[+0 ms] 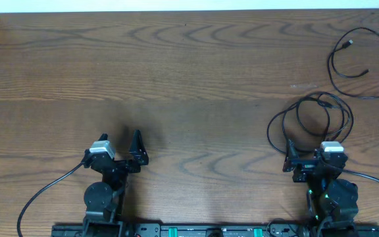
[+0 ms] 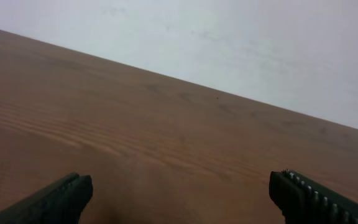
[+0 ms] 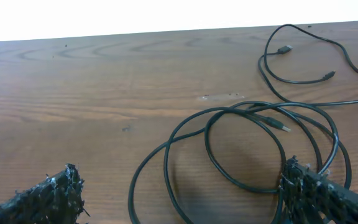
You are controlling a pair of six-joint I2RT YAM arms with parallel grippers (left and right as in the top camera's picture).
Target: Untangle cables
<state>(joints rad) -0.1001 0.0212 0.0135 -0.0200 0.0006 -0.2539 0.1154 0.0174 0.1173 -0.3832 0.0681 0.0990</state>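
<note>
Your left gripper (image 2: 179, 190) and right gripper (image 3: 180, 175) are spread, empty; coiled black cable (image 3: 207, 137) just ahead, plug pointing right; second cable (image 3: 283, 48) beyond.

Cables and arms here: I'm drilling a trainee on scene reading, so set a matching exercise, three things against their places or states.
Things:
1 black cable tangle
2 lone black cable
3 left gripper

Places or states:
A over bare table, jaws open
B far right, apart from the rest
C looped just ahead of the right gripper

Pairs: 1-C; 2-B; 3-A
</note>
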